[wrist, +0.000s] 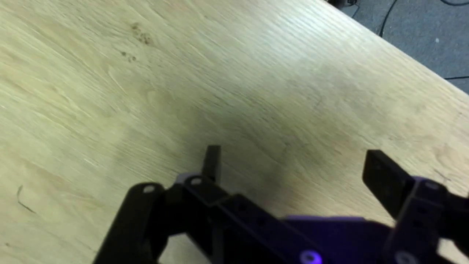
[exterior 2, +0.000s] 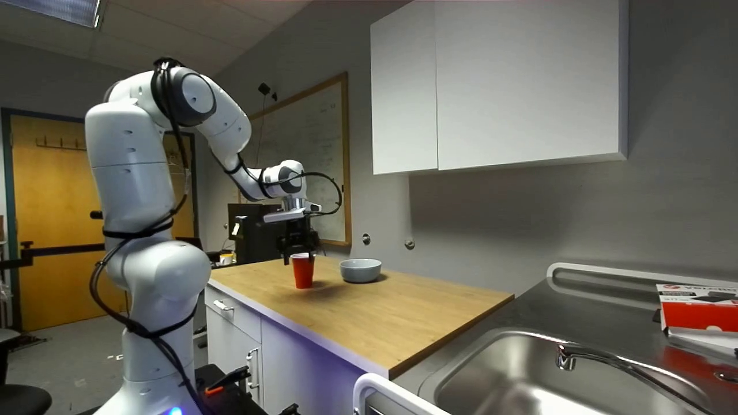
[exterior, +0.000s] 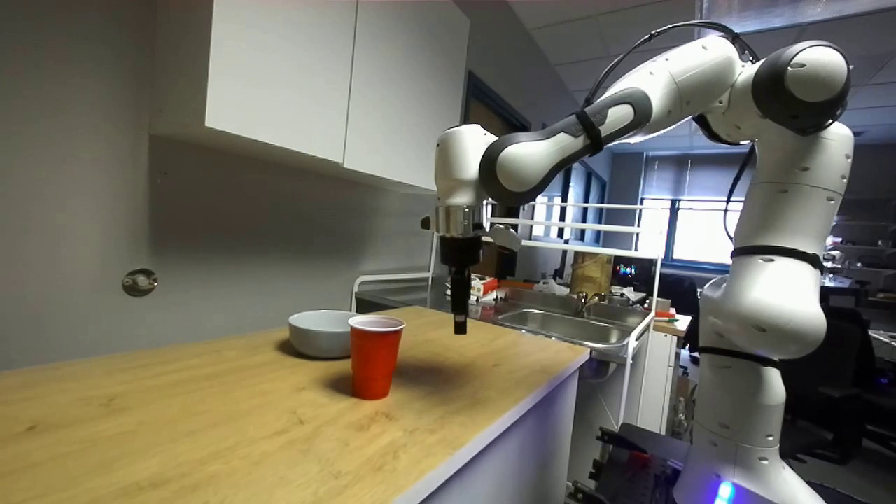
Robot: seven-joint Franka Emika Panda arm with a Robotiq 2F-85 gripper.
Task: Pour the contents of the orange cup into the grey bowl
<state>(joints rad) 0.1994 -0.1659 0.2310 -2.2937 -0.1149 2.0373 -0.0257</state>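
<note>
The orange cup [exterior: 376, 364] stands upright on the wooden counter; it also shows in an exterior view [exterior 2: 302, 272]. Its contents cannot be seen. The grey bowl [exterior: 320, 334] sits close by, nearer the wall, and shows in an exterior view [exterior 2: 360, 271]. Its inside is hidden. My gripper [exterior: 459, 327] points down above the counter, apart from the cup, with its tips at about rim height. In an exterior view the gripper [exterior 2: 298, 258] overlaps the cup's rim. In the wrist view the gripper [wrist: 293, 159] is open and empty over bare wood; cup and bowl are out of view.
The wooden counter [exterior 2: 403, 311] runs along the wall; its front edge shows in the wrist view [wrist: 399, 49]. White wall cabinets [exterior: 280, 77] hang above. A sink [exterior 2: 519, 369] with a faucet [exterior 2: 611, 360], a white rail frame [exterior: 644, 308] and a red-and-white box [exterior 2: 700, 314] are beside it.
</note>
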